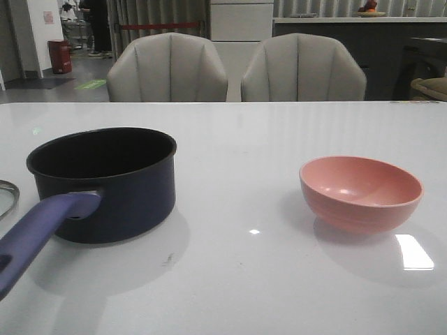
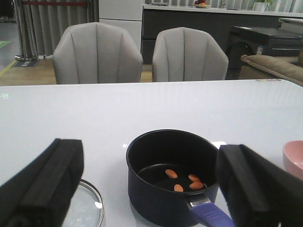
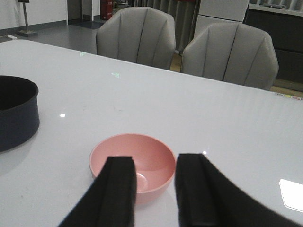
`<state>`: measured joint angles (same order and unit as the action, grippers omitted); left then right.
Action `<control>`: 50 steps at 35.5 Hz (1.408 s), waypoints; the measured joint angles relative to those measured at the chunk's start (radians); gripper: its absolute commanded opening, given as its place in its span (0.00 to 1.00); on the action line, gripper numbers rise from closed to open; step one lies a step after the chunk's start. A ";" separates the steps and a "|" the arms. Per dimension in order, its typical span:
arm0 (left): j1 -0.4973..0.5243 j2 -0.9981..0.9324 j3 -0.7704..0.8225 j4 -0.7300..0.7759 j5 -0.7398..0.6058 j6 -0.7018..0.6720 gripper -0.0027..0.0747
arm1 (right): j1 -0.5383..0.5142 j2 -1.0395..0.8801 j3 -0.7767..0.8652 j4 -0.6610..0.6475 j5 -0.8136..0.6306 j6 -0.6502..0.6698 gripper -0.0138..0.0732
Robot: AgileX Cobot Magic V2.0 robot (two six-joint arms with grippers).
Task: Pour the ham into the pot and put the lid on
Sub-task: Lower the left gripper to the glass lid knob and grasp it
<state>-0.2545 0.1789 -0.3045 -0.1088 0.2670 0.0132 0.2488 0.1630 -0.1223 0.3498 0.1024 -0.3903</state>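
Note:
The dark navy pot (image 1: 105, 181) stands on the left of the white table, its purple-blue handle (image 1: 38, 237) pointing toward the front. In the left wrist view several orange-pink ham slices (image 2: 184, 180) lie on the black bottom of the pot (image 2: 161, 189). The glass lid (image 2: 85, 208) lies flat on the table beside the pot; only its rim shows in the front view (image 1: 7, 195), and its knob is hidden. My left gripper (image 2: 149, 156) is wide open and empty, back from the pot. My right gripper (image 3: 155, 163) is open and empty raised on the near side of the empty pink bowl (image 3: 137, 153).
The pink bowl (image 1: 360, 192) sits on the right of the table, well apart from the pot. Two grey chairs (image 1: 167, 70) stand at the table's far edge. Neither arm shows in the front view.

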 measured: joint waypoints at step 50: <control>0.359 1.387 -0.839 0.000 0.590 -0.040 0.89 | 0.000 -0.002 0.000 0.044 0.107 0.000 0.33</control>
<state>0.1046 1.5664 -1.1437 -0.1088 0.8572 -0.0271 0.2488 0.1607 -0.1223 0.3934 0.2090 -0.3903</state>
